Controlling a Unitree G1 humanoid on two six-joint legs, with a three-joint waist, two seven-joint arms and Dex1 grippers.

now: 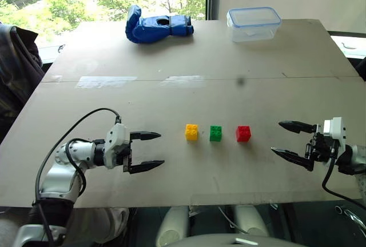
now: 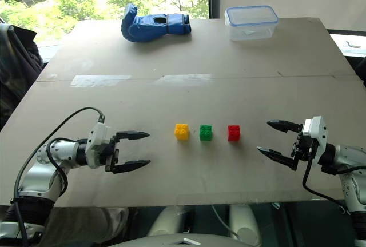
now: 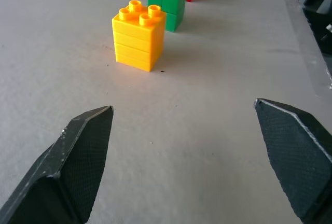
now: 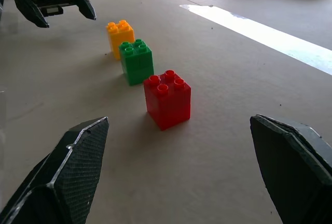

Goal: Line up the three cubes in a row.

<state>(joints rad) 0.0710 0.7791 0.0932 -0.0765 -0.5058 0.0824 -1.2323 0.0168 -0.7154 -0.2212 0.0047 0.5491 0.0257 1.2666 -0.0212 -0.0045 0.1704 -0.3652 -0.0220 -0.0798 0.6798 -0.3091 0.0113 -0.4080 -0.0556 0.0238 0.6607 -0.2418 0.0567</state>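
Three studded cubes stand in a row across the near half of the table: yellow cube [image 1: 191, 132] on the left, green cube [image 1: 215, 133] in the middle, red cube [image 1: 243, 134] on the right, each apart from its neighbour. My left gripper [image 1: 146, 151] sits open to the left of the yellow cube, holding nothing and not touching it. On the other side, my right gripper [image 1: 290, 139] is open and empty, a short way right of the red cube. The left wrist view looks down the row with the yellow cube [image 3: 138, 42] nearest; the right wrist view has the red cube [image 4: 167, 98] nearest.
A blue glove [image 1: 157, 27] lies at the far edge of the table, left of centre. A clear plastic box [image 1: 253, 24] with a blue-rimmed lid stands at the far right. The table's front edge [image 1: 171, 204] runs just below both grippers.
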